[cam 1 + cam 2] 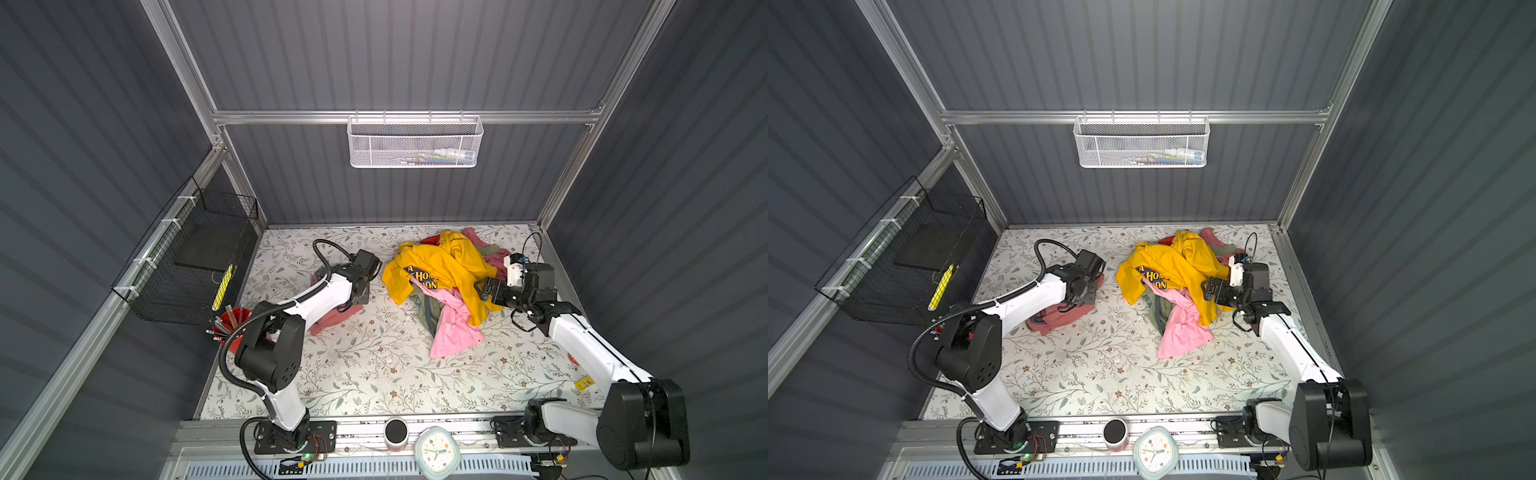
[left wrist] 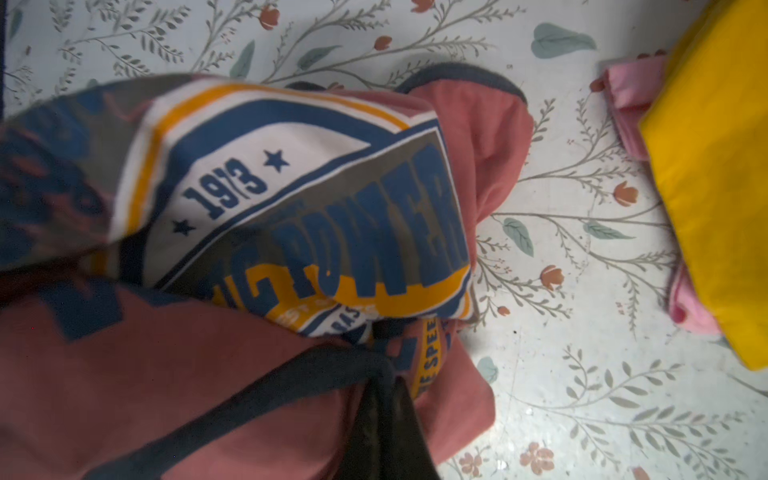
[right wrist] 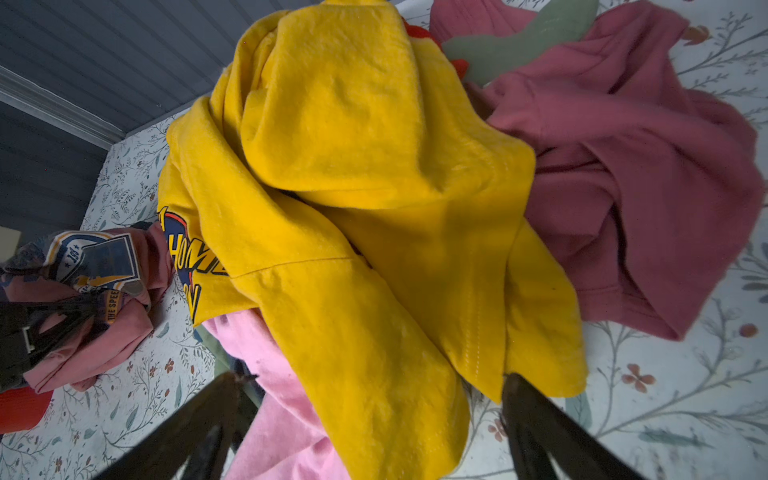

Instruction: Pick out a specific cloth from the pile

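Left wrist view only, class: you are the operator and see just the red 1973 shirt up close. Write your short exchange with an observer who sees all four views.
Operator: I see the red shirt. Where is the right gripper?
Observer: The right gripper is open at the edge of the yellow shirt, on the pile.
Operator: What else is in that pile?
Observer: A dark pink garment and a green piece lie at its back, beyond the yellow shirt.

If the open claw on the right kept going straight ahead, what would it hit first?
Probably the yellow T-shirt: its draped fabric lies directly ahead of the right gripper.
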Controlling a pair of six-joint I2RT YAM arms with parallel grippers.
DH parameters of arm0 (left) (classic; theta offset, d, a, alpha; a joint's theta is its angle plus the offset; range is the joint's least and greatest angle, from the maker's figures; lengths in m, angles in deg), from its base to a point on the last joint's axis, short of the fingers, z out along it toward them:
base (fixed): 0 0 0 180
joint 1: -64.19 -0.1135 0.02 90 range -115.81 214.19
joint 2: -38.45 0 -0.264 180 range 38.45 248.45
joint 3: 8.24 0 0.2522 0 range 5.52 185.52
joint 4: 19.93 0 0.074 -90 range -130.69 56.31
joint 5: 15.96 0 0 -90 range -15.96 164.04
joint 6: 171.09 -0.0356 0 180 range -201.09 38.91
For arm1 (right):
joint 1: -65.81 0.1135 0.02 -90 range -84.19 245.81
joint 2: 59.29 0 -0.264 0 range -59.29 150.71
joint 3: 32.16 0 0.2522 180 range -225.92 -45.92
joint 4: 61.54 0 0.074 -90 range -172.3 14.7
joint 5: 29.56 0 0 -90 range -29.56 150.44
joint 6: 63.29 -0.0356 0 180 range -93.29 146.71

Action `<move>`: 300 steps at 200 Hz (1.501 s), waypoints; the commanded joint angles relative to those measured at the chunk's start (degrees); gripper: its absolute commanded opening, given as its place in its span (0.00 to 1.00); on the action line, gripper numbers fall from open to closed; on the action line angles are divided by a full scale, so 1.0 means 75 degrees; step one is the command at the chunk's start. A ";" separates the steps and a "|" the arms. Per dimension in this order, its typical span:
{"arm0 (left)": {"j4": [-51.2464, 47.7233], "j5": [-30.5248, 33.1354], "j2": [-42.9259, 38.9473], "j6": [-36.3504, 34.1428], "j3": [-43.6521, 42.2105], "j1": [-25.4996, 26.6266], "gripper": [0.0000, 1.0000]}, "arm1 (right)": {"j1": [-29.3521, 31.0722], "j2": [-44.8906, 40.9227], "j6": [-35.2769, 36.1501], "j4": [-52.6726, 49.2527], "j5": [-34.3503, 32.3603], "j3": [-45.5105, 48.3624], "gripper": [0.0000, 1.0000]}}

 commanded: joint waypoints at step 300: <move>0.0966 -0.1192 -0.0370 -0.2608 -0.0801 -0.0723 1.00 | 0.0247 -0.0696 0.0531 -0.0051 0.0110 -0.0047 0.99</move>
